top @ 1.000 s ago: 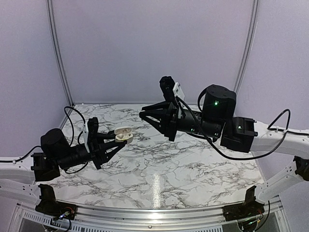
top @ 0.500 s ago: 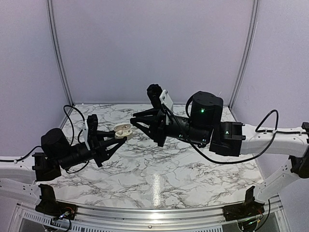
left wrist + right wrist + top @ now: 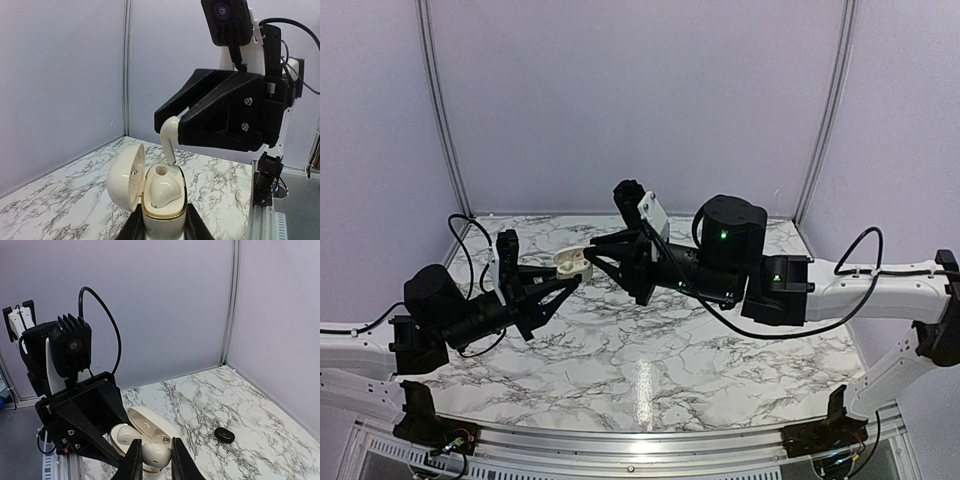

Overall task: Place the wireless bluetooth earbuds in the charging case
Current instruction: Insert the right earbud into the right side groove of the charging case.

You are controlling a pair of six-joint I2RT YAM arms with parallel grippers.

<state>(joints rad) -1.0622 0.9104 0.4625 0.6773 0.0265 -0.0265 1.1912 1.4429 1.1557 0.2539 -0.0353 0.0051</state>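
Note:
The charging case point(image 3: 165, 214) is cream-white and stands upright between the fingers of my left gripper point(image 3: 164, 227), which is shut on its body. Its lid point(image 3: 126, 177) hangs open to the left. One cream earbud point(image 3: 164, 191) sits in the near socket; the far socket point(image 3: 162, 171) is empty. My right gripper point(image 3: 153, 456) is shut on a second cream earbud point(image 3: 156, 454), whose stem point(image 3: 169, 145) points down with its tip just above the empty socket. In the top view the case point(image 3: 572, 262) and the right gripper point(image 3: 592, 256) meet above the table's left side.
A small black oval object point(image 3: 224, 435) lies on the marble table point(image 3: 260, 405) toward the far left corner. Grey walls enclose the back and sides. The left arm's cable point(image 3: 107, 325) loops above its wrist.
My right arm has swung left and brought the earbud over to the case. My left gripper has lifted the case slightly up and back to meet it.

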